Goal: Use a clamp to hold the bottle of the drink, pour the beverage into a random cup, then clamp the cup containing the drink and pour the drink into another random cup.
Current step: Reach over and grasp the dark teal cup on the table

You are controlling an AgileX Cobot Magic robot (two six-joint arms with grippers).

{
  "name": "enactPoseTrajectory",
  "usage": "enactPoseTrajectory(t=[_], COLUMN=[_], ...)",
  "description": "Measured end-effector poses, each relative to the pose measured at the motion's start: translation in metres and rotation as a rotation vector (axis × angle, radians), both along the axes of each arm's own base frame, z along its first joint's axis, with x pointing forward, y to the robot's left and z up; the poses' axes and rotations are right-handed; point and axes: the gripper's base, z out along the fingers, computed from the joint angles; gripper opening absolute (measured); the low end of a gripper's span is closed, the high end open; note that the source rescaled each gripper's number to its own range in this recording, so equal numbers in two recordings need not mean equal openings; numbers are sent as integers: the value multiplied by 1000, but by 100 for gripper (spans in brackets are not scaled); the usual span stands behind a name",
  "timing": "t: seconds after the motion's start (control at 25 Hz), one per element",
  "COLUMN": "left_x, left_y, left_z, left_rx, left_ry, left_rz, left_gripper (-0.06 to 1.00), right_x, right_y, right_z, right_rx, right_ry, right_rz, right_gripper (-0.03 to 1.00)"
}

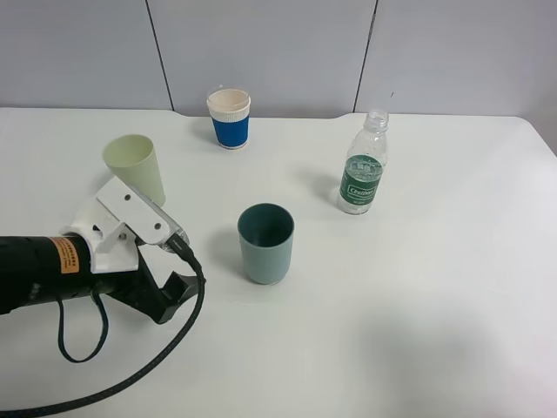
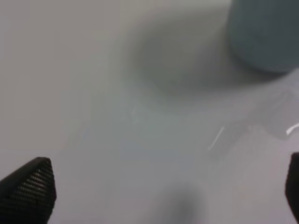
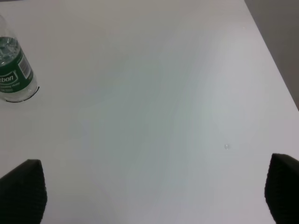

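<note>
The teal-blue cup [image 1: 265, 244] stands upright near the middle of the table, its inside dark green. The bottle [image 1: 362, 171], clear with a green label, stands upright to its right and farther back. My left clamp [image 1: 174, 296] hovers low at the cup's left and a little nearer, apart from it. In the left wrist view its fingertips [image 2: 28, 191] stand wide apart over bare table, and the cup's wall [image 2: 264, 35] shows blurred ahead. The right clamp [image 3: 152, 196] is outside the exterior view; its wrist view shows it open, with the bottle [image 3: 13, 70] far off to one side.
A pale yellow-green tumbler [image 1: 136, 167] stands just behind the left arm's white wrist bracket. A blue-sleeved paper cup [image 1: 229, 118] stands at the back. Black cable [image 1: 130, 374] loops from the left arm across the table's front left. A grey panelled wall runs behind the table.
</note>
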Motion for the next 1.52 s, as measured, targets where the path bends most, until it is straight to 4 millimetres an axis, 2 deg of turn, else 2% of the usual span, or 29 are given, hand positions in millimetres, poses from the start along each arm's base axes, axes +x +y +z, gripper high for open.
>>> enactPoseTrajectory(t=[0.2,0.48,0.76,1.12,1.52], left_x=[1,4,6,8,22], left_y=[-13,-23,-31,-35,-46], left_z=[-7,-25,-35,-40,-56], left_rx=[-88,-188,-279,-349,-344], left_ry=[-21,-26,-75,-117,-105], left_rz=[-91,-114,-153,-161,-163], left_gripper=[100,100,100,100,100], right_x=[0,0,0,0,0], right_y=[0,0,0,0,0], right_z=[0,0,0,0,0], right_rx=[0,0,0,0,0], right_ry=[0,0,0,0,0], right_rz=[0,0,0,0,0], right_gripper=[100,100,100,100,100])
